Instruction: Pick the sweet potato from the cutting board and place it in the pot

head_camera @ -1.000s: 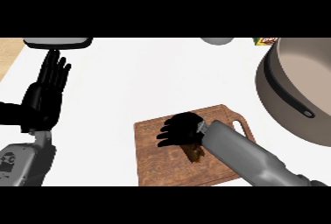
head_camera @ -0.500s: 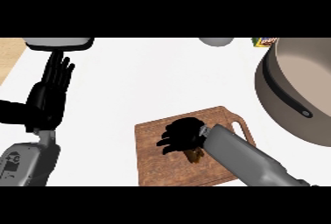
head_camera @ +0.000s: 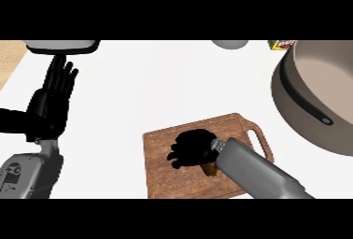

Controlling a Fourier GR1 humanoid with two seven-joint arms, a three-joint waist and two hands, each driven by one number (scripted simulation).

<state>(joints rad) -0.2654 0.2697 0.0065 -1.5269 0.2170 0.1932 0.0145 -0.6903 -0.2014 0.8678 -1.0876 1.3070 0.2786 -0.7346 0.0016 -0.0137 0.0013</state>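
1. Curling round the sweet potato (head_camera: 209, 169) on the cutting board (head_camera: 162, 179), lower centre, the right robot hand (head_camera: 189, 148) is hiding most of it.
2. Lifting straight up before swinging toward the pot (head_camera: 310, 116), right edge, is looking wisest.
3. Resting flat-fingered, the left robot hand (head_camera: 52, 100) is idling at left.

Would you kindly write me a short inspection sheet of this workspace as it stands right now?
Surface: white counter, wooden strip at far left edge.
Job's things: cutting board at centre front; sweet potato on it, mostly hidden; pot at right, nothing seen inside.
Clutter: grey item at top left, grey round item at top, yellow box behind the pot.
Hands: right hand curled over the sweet potato; left hand open, resting at left.
Cables: nothing seen.
Surroundings: nothing seen.
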